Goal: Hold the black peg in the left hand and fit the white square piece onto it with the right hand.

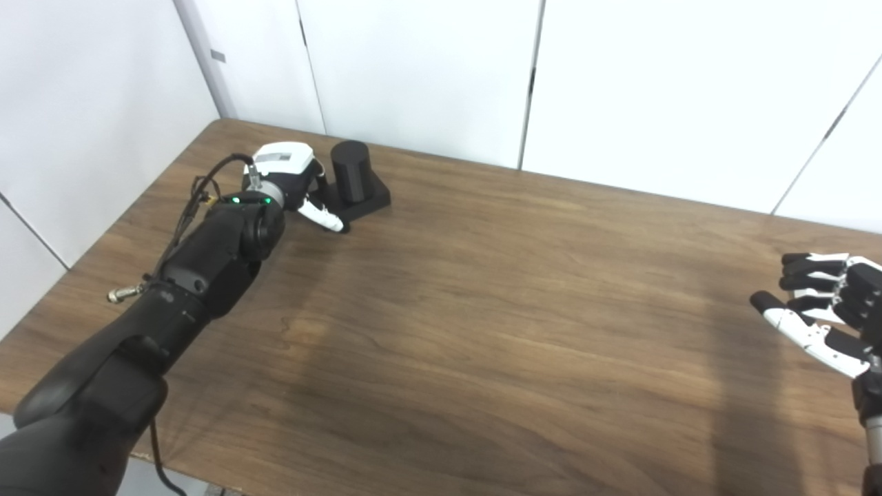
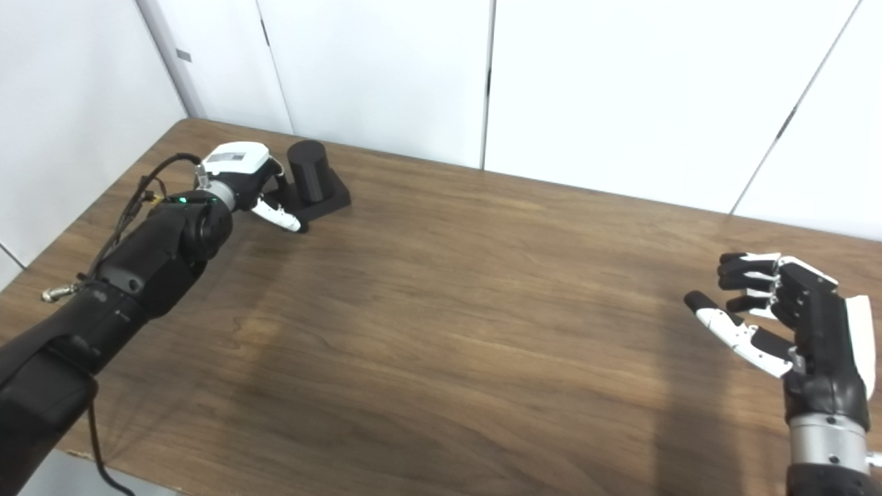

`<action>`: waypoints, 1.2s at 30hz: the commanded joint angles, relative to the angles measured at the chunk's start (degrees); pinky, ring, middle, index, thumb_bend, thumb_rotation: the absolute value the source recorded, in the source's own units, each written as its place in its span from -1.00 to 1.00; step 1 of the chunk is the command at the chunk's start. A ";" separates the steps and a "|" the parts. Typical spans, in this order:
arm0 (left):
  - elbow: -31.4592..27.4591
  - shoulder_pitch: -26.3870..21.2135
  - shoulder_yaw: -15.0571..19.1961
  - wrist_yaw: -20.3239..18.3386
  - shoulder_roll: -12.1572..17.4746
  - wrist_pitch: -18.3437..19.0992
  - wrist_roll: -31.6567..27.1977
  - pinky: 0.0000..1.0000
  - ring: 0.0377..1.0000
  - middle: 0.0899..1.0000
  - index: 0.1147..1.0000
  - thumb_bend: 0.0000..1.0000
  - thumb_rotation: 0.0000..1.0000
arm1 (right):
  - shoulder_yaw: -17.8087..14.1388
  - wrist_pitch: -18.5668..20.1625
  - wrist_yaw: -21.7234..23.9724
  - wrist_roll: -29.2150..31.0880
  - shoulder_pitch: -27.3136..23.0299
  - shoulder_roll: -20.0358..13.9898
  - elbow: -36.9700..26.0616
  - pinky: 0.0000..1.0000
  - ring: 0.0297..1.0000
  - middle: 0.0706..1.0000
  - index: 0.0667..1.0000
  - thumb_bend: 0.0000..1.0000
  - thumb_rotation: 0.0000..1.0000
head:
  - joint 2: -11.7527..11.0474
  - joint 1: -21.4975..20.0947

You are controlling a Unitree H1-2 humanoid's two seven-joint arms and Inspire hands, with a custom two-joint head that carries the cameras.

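Black peg [image 1: 351, 171] upright on its black square base [image 1: 368, 198], at far left corner of wooden bench [image 1: 482, 310]. Left robot hand [image 1: 296, 182] reaching to the base, thumb [image 1: 322, 216] against its near edge; whether clamped on it, cannot tell. Right robot hand [image 2: 778, 310] hovering over right side of bench, fingers curled and empty, well apart from the peg.

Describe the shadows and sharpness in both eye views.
Left eye view: soft broad shadows fall on the table under each arm; the black peg is slightly soft. Right eye view: same shadows; right hand fairly sharp, no glare.
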 commanded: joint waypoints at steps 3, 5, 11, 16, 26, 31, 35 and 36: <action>0.01 -0.49 0.28 1.08 1.95 -2.15 0.27 0.60 0.89 0.71 -0.12 0.09 -0.81 | -0.36 -0.30 -0.01 -0.21 -1.61 -0.39 -2.67 -0.08 0.15 0.26 -0.09 -0.02 -0.77 | 0.13 0.14; -0.12 -0.50 0.30 1.49 2.03 -3.31 0.19 0.61 0.88 0.71 -0.14 0.05 -0.84 | -0.31 -0.76 -0.04 -0.16 -1.65 -0.51 -2.46 -0.09 0.14 0.25 -0.09 -0.02 -0.77 | 0.13 0.14; -0.82 0.38 1.38 2.88 1.92 -7.79 -1.50 0.54 0.84 0.65 -0.15 0.05 -0.87 | -0.44 -0.30 -0.15 0.04 -1.71 -0.31 -2.37 -0.07 0.14 0.26 -0.09 -0.02 -0.77 | 0.25 0.04; -1.45 1.33 2.02 4.52 1.49 -11.84 -2.82 0.55 0.81 0.62 -0.16 0.05 -0.88 | -0.31 -0.19 0.00 -0.40 -1.84 -0.61 -2.32 -0.09 0.13 0.24 -0.09 -0.02 -0.77 | 0.30 -0.01; -5.77 2.58 1.58 2.49 0.88 -16.14 -4.28 0.60 0.84 0.66 -0.16 0.05 -0.88 | -0.43 -2.01 -0.13 -0.09 -2.16 -0.98 -1.28 -0.12 0.11 0.23 -0.09 -0.02 -0.77 | 0.30 -0.43; -8.22 3.07 1.08 1.15 0.31 -19.58 -5.35 0.61 0.86 0.66 -0.16 0.05 -0.88 | -0.24 -0.74 -0.27 -0.87 -2.28 -0.76 -1.87 -0.11 0.10 0.23 -0.09 -0.02 -0.77 | 0.23 -0.58; -10.43 3.57 0.32 0.22 -0.18 -23.02 -5.79 0.56 0.85 0.66 -0.16 0.05 -0.88 | -0.32 -1.74 -0.38 -0.89 -2.37 -0.89 -1.37 -0.12 0.09 0.24 -0.09 -0.02 -0.76 | 0.32 -0.82; -11.05 3.67 0.13 -0.23 -0.35 -23.72 -6.05 0.56 0.85 0.65 -0.16 0.05 -0.88 | -0.37 -2.34 -0.37 -0.67 -2.33 -0.97 -1.08 -0.13 0.08 0.24 -0.09 -0.02 -0.76 | 0.27 -0.91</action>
